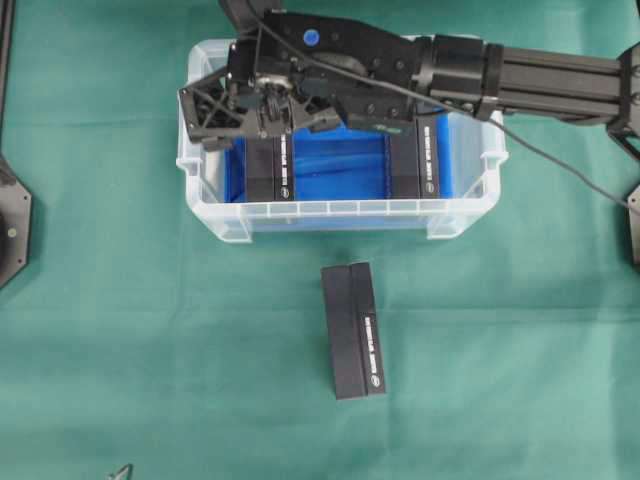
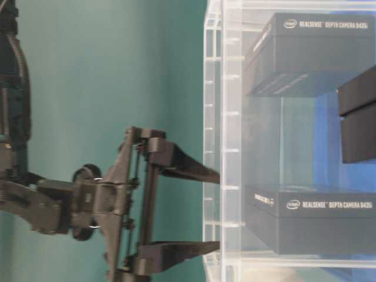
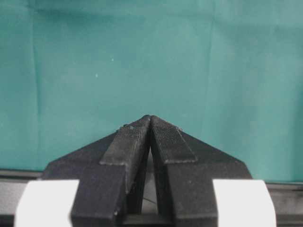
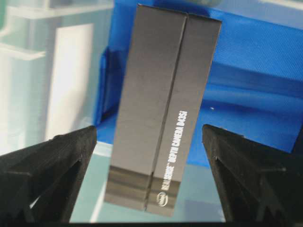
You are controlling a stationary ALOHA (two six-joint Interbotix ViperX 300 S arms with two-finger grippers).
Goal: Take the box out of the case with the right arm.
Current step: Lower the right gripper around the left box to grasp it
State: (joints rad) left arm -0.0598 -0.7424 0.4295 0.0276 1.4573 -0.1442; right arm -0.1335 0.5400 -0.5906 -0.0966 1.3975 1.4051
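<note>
Box: dark cardboard carton, lying on the blue floor at the left end of the case, under the right tool.
Other boxes: a second carton at the right end of the case; a third on the tabletop in front of the case.
Handling: judged stiff, light, smooth-sided; may slip if pinched on one edge only.
Grip point: the two long side faces, near mid-length, fingers straddling the narrow width.
Right tool: spread wide, empty; one finger either side of the box, touching neither face in the wrist view.
Left tool: clenched, tips together, holding nothing, over bare green cloth away from the case.
Next move: judged to be lowering, then closing.
</note>
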